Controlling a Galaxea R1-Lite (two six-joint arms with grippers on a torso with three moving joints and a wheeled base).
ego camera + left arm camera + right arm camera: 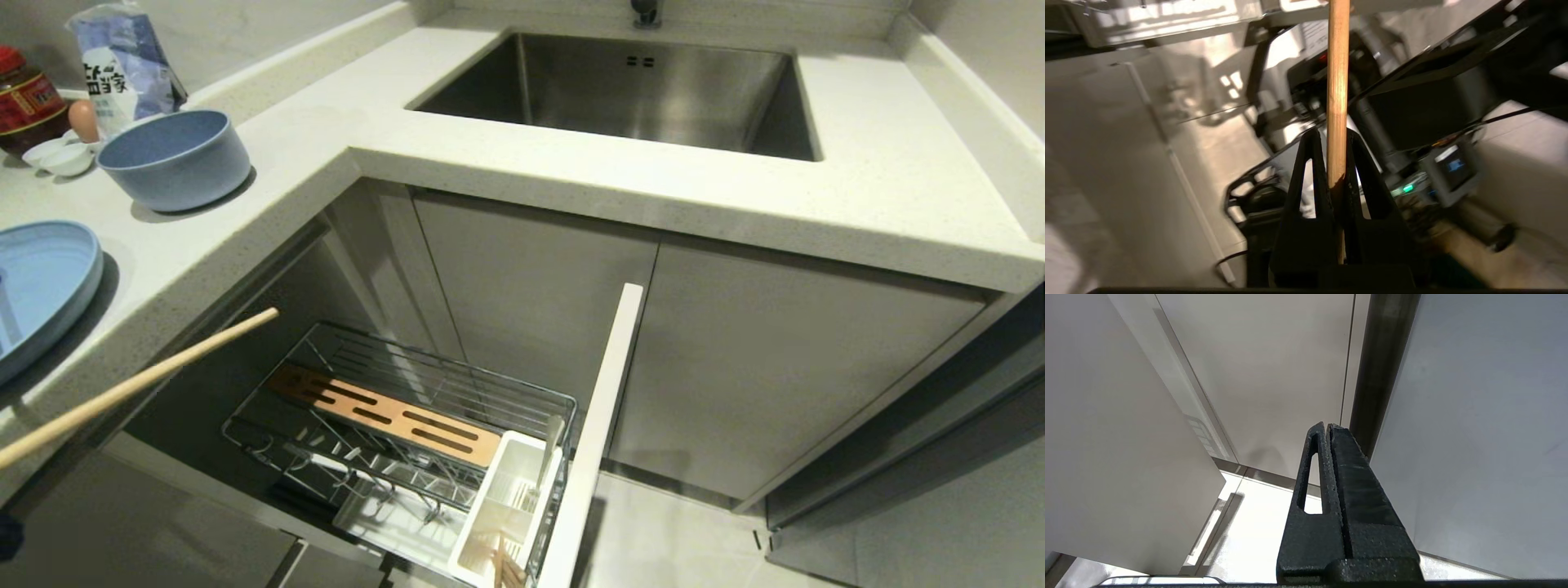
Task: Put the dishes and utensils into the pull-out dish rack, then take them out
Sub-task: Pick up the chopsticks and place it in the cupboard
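Note:
My left gripper (pixel 1333 136) is shut on one light wooden chopstick (pixel 1338 61). In the head view that chopstick (pixel 139 384) slants up from the lower left edge, over the pulled-out dish rack (pixel 408 384); the gripper itself is out of that view. The rack's white caddy (pixel 506 490) holds the silver spoon (pixel 552 445) and another chopstick (pixel 504 565). The blue bowl (pixel 175 159) and the light-blue plate (pixel 41 286) sit on the counter at left. My right gripper (pixel 1327 426) is shut and empty, parked beside cabinet fronts.
The rack's pale front panel (pixel 600 425) stands out from the cabinets. A steel sink (pixel 629 90) is set in the counter behind. At the far left stand small white saucers (pixel 57 155), an egg (pixel 82 120), a bag (pixel 122 61) and a jar (pixel 28 102).

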